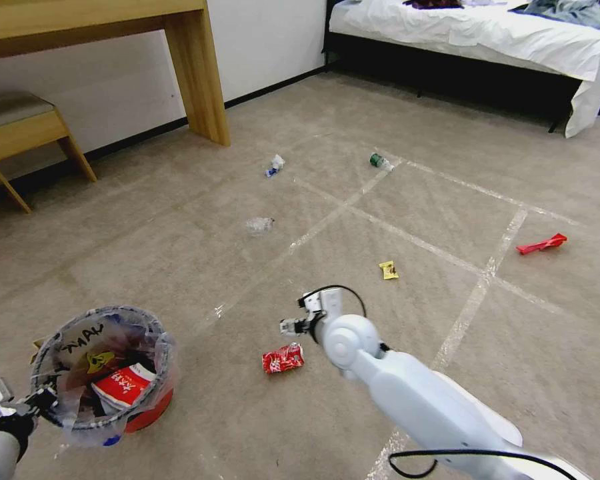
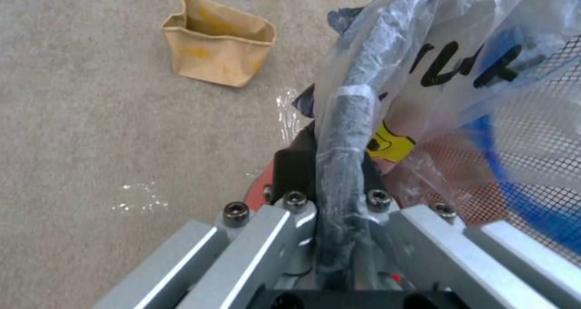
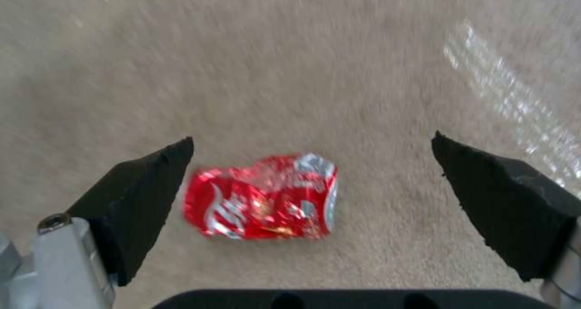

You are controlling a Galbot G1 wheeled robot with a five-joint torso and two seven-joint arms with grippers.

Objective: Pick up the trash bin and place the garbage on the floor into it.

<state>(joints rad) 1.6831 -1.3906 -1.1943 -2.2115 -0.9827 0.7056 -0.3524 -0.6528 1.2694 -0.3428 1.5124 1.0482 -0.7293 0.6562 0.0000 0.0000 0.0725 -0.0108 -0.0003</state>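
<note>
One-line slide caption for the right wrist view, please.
Right gripper open above the crushed red can lying on the carpeted floor.

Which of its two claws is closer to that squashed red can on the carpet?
The right gripper hangs open just above the crushed can. The left gripper is off to the side, clamped on the trash bin rim.

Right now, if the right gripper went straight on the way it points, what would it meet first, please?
Probably the crushed red can: it lies on the carpet between the open right gripper's fingers, though depth is unclear.
</note>
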